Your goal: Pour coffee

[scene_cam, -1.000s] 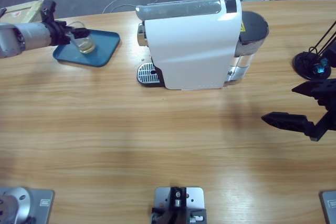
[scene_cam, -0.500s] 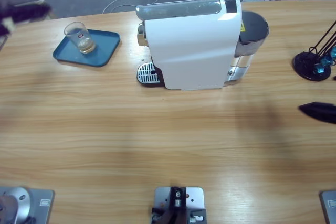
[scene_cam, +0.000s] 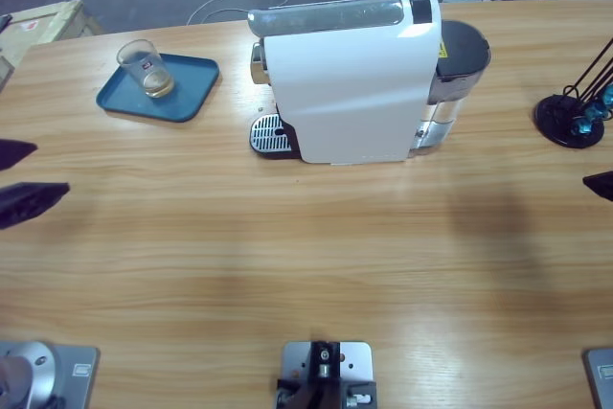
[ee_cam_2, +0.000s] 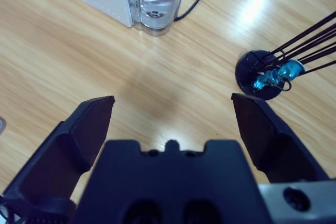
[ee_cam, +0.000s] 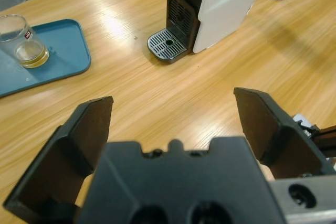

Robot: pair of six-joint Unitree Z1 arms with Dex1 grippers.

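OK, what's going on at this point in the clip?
Nothing is being handled right now. The tumbler with a little coffee stands upright on the blue tray, left of the white coffee machine. The left gripper is open over bare table, showing only at the high view's left edge. The right gripper is open too, near the black capsule stand.

So the tumbler (scene_cam: 146, 68) with the coffee (scene_cam: 158, 87) in it sits on a tray (scene_cam: 194, 89) at the far left of the surface (scene_cam: 306, 275). The coffee machine (scene_cam: 354, 83) is mid-back, well right of the tray. A stand (scene_cam: 571, 122) sits far right.
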